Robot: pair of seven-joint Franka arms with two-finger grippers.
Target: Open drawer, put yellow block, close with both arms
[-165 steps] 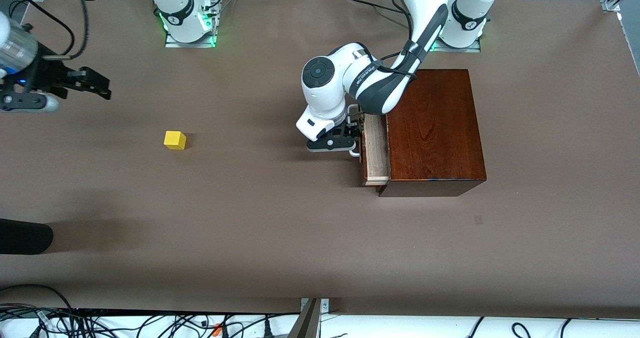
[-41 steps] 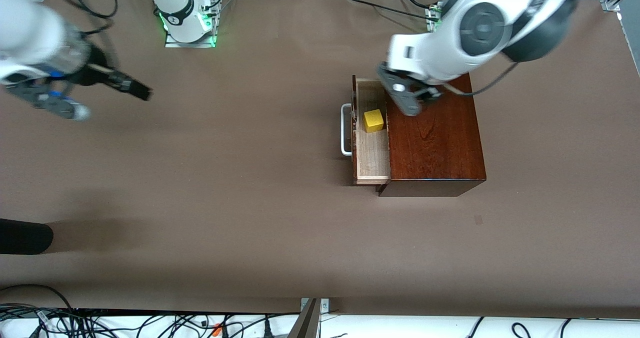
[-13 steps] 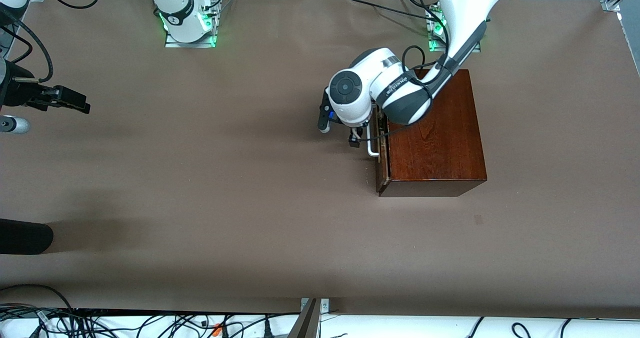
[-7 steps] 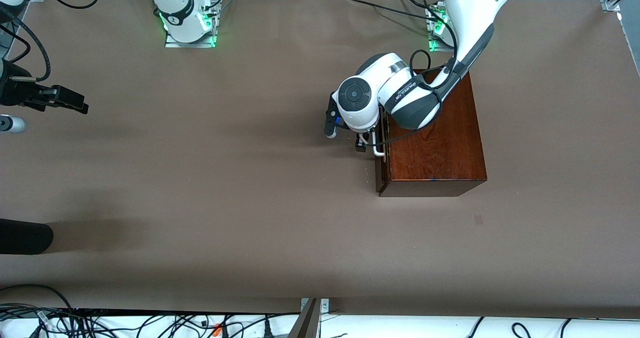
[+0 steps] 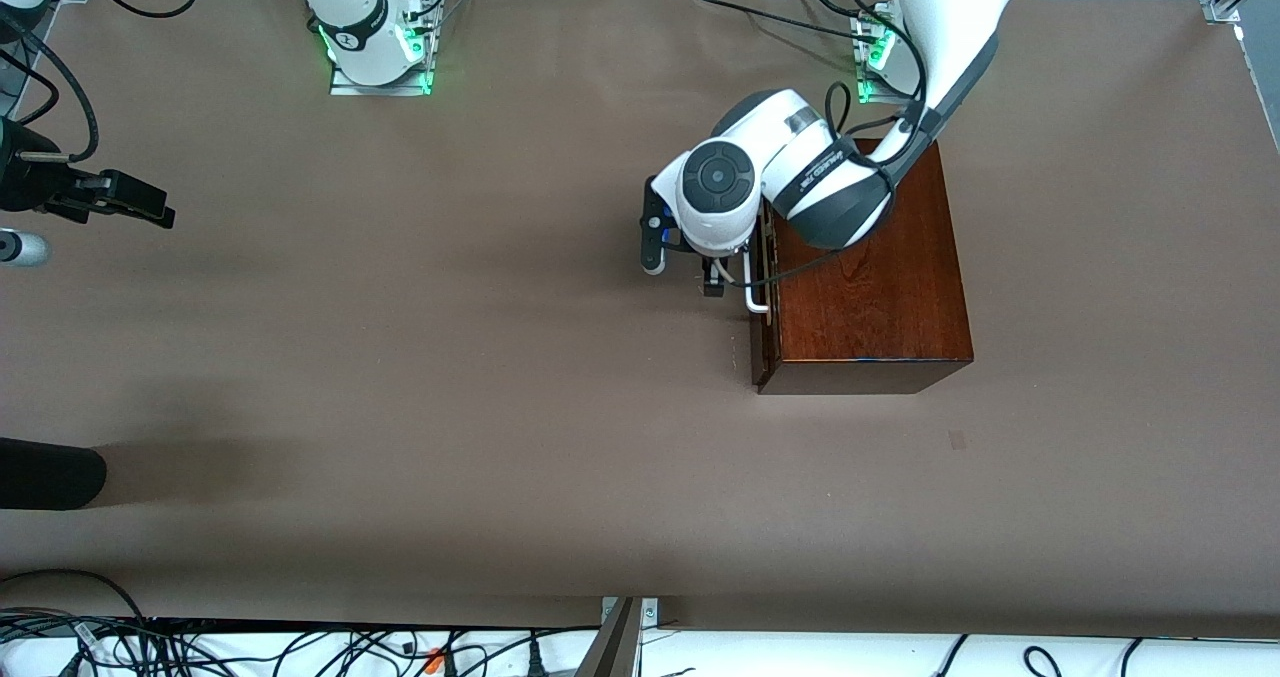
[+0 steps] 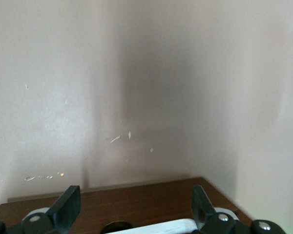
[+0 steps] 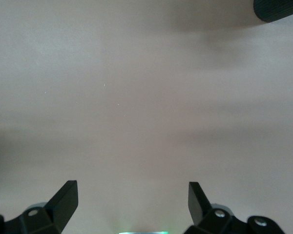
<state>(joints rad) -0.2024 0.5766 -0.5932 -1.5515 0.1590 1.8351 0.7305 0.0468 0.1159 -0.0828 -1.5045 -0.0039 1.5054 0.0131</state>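
Observation:
The dark reddish-brown wooden box (image 5: 870, 277) stands toward the left arm's end of the table. Its drawer (image 5: 758, 352) is pushed in flush, and the white handle (image 5: 756, 302) sticks out from its front. My left gripper (image 5: 712, 279) hangs in front of the drawer by the handle, mostly hidden under the wrist. In the left wrist view the left gripper (image 6: 134, 212) is open, with the drawer's dark wood (image 6: 151, 202) and the handle (image 6: 156, 226) between its fingers (image 6: 69, 207). The yellow block is hidden. My right gripper (image 5: 150, 212) waits open over bare table (image 7: 132, 200).
The brown table (image 5: 450, 377) spreads wide around the box. A black rounded object (image 5: 50, 472) pokes in at the right arm's end, nearer the front camera. The arm bases (image 5: 375, 47) stand at the back edge, and cables (image 5: 300, 647) lie along the front edge.
Three seconds ago the drawer stood open with the yellow block in it; now it is shut. In the last second the handle went in slightly and the left wrist shifted. The right arm moved a little sideways.

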